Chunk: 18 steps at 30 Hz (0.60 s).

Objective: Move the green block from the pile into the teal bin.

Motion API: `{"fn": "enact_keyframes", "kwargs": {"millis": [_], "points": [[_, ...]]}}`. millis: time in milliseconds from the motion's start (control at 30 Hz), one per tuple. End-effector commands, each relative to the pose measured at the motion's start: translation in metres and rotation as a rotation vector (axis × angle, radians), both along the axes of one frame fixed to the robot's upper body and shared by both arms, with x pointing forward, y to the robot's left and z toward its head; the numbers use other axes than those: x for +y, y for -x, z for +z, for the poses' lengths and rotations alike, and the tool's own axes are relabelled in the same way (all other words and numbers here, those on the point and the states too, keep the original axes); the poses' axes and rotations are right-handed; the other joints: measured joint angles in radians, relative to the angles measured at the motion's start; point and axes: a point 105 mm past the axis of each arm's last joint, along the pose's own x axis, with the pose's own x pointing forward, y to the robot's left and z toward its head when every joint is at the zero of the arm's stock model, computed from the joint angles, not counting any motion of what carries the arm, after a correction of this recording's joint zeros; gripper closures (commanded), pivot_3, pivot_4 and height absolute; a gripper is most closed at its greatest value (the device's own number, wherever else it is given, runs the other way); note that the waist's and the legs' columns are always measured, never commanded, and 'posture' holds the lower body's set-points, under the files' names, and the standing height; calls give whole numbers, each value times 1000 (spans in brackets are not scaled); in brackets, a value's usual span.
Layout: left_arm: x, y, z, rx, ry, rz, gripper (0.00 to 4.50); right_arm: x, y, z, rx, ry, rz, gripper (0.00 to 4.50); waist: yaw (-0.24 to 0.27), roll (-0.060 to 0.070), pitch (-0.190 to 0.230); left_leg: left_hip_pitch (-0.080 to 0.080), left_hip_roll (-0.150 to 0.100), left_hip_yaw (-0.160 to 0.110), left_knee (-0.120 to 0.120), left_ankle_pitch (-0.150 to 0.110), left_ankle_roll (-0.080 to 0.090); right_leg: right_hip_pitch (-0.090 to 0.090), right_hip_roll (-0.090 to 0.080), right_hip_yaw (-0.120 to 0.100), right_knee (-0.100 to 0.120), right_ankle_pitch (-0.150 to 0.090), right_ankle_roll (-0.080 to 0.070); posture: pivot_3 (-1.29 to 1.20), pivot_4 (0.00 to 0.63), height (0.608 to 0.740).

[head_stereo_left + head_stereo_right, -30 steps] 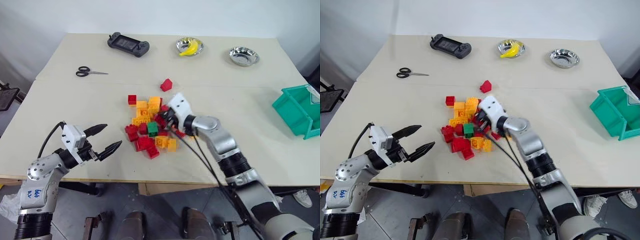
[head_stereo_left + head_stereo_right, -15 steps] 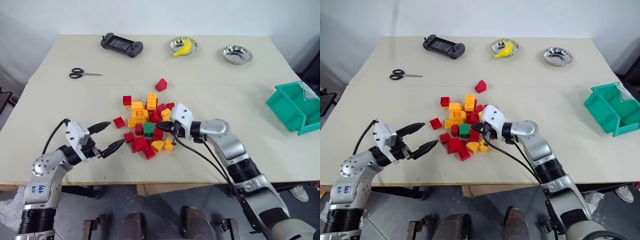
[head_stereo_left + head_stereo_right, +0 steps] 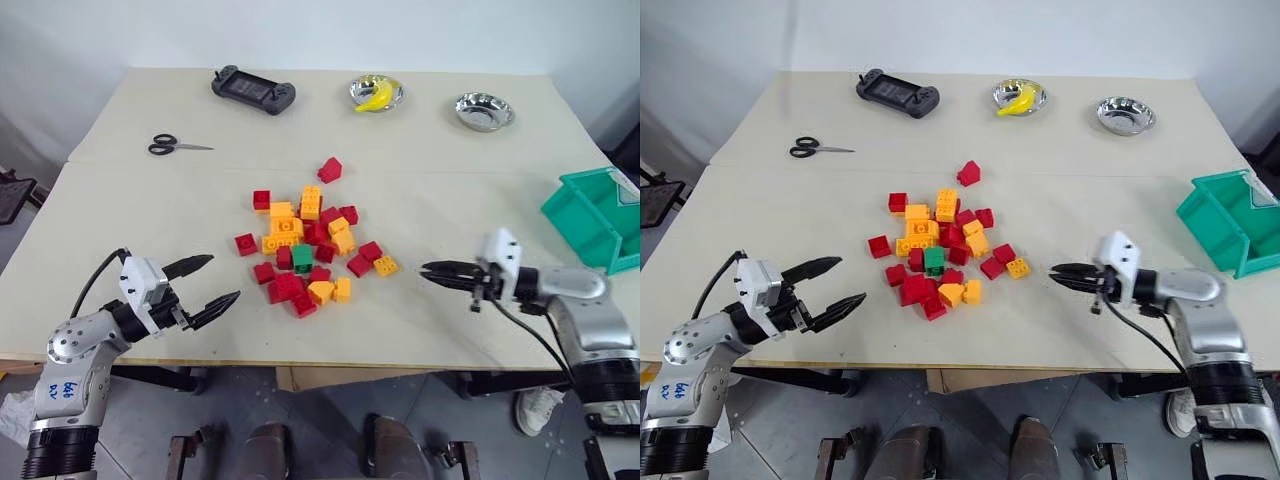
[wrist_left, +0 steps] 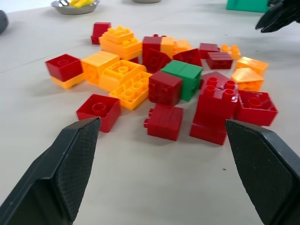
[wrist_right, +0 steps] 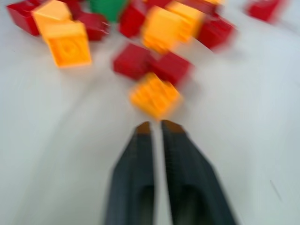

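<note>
The green block point(image 3: 303, 256) lies in the pile point(image 3: 312, 232) of red and orange-yellow bricks at the table's middle, with red bricks against it; it is also in the left wrist view point(image 4: 185, 77). My right gripper point(image 3: 428, 273) hovers low over bare table to the right of the pile, pointing at it, fingers point(image 5: 136, 154) parted by a narrow gap with nothing between them. My left gripper point(image 3: 224, 277) stands open near the front edge, left of the pile, empty. The teal bin point(image 3: 592, 212) sits at the far right edge.
A lone red brick point(image 3: 331, 169) lies behind the pile. Along the back stand a game controller point(image 3: 254, 88), a steel bowl with a banana point(image 3: 377, 92) and an empty steel bowl point(image 3: 484, 110). Scissors point(image 3: 180, 146) lie at the back left.
My right gripper has pulled out of the pile and swung far to the right, empty, its fingers parting slightly. Some bricks have spread rightward. The green block stays in the pile. The left arm holds still.
</note>
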Motion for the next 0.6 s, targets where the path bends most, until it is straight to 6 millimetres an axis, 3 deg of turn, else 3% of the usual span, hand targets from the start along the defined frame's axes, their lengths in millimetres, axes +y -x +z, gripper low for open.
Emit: {"fn": "enact_keyframes", "kwargs": {"millis": [33, 233, 300, 433, 600], "points": [[-5, 5, 7, -37, -37, -44, 0, 2, -1, 20, -94, -20, 8, 2577, -5, 0, 0, 0, 0, 0, 0, 0, 0, 0, 0, 0, 0, 0, 0, 0, 150, 740], [-12, 5, 7, -23, -15, -65, 0, 67, -9, 41, -30, -55, 130, 463, -16, 0, 0, 0, 0, 0, 0, 0, 0, 0, 0, 0, 1, 0, 0, 0, 150, 740], [-14, 7, 5, -17, -14, -66, 0, 94, -14, 52, -33, -46, 183, 9, -16, 0, 0, 0, 1, 0, 0, 0, 0, 0, 0, 0, 1, 0, 0, 0, 150, 740], [-14, 5, 6, -21, -4, -51, 0, 141, -25, 62, -37, 6, 276, 9, -14, 0, 0, 0, 1, 0, 1, 0, 0, -1, 0, 0, 1, 0, 0, 0, 150, 740], [-20, 4, 3, -21, 6, -50, 0, 187, -46, 46, -9, 166, 322, 9, -14, 0, 0, -1, 0, -1, 1, 0, 0, -1, 0, 0, 1, 0, 0, 0, 150, 740]]}}
